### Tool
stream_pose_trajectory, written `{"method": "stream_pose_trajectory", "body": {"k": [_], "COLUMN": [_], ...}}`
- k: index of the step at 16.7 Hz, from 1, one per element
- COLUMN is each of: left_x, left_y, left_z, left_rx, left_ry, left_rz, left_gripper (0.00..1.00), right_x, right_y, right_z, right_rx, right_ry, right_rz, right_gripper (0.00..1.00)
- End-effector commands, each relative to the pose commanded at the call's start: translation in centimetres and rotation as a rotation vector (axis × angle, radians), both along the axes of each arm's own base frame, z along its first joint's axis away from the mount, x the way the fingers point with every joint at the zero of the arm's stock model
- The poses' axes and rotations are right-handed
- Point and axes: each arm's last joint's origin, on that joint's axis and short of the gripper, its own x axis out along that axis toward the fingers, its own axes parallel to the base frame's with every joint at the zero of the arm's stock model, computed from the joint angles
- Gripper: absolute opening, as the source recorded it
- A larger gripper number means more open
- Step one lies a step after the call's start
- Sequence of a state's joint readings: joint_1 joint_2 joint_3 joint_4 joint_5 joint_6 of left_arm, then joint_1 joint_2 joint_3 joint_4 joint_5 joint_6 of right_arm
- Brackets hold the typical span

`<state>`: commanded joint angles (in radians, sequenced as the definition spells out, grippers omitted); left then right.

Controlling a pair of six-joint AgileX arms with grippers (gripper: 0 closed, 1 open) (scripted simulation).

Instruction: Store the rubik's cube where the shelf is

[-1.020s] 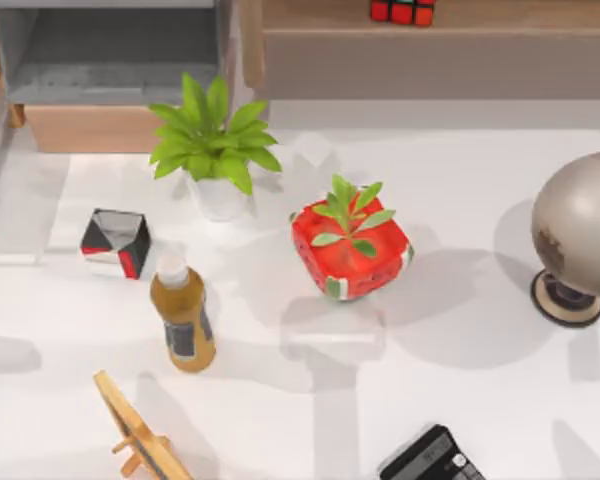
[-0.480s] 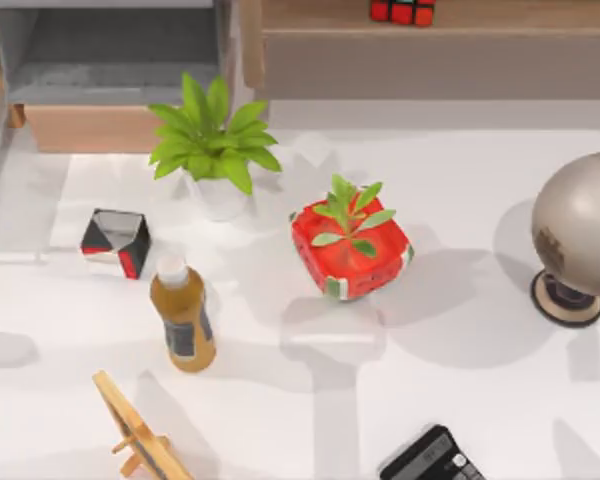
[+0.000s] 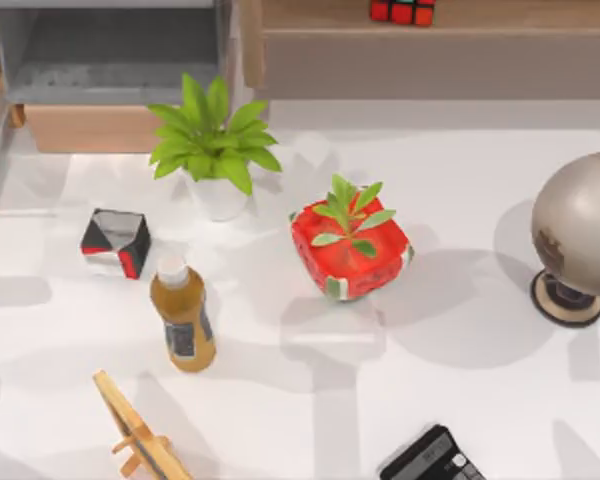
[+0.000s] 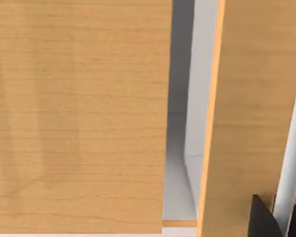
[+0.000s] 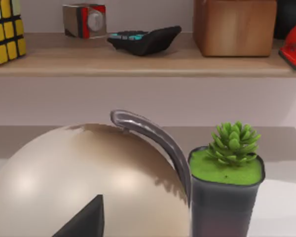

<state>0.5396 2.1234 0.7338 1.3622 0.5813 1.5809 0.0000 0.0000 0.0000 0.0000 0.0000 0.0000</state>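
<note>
The rubik's cube point(image 3: 402, 11) already sat on the shelf point(image 3: 430, 60), at twelve o'clock in the top view. From there, any sweep toward the shelf could have knocked it off the top board. The right wrist view added a cube point(image 5: 6, 30), a calculator point(image 5: 144, 39) and a wooden box point(image 5: 234, 25) along the board, behind the globe point(image 5: 84, 182). How either hand stood, I could not tell.

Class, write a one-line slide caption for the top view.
Rubik's cube already resting on the shelf, with two potted plants, a bottle and a globe on the white table.
</note>
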Motion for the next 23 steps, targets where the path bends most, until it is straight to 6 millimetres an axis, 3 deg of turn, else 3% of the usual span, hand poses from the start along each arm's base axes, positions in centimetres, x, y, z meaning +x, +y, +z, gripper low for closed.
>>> {"method": "stream_pose_trajectory", "body": {"k": [5, 12, 19, 23], "left_x": [0.2, 5.6, 6.2, 9.0], "left_y": [0.3, 0.2, 0.4, 0.7], "left_z": [-0.1, -0.1, -0.1, 0.0], "left_rx": [-0.001, -0.005, -0.002, 0.0], "left_ry": [0.004, 0.004, 0.007, 0.0], "left_rz": [0.01, 0.007, 0.016, 0.024], "left_gripper": [0.0, 0.0, 0.0, 0.0], "right_x": [0.0, 0.0, 0.0, 0.0], "right_y": [0.0, 0.0, 0.0, 0.0], "right_z": [0.0, 0.0, 0.0, 0.0], "right_rx": [0.0, 0.0, 0.0, 0.0], "right_ry": [0.0, 0.0, 0.0, 0.0], "right_rz": [0.0, 0.0, 0.0, 0.0], "right_gripper": [1.0, 1.0, 1.0, 1.0]}}
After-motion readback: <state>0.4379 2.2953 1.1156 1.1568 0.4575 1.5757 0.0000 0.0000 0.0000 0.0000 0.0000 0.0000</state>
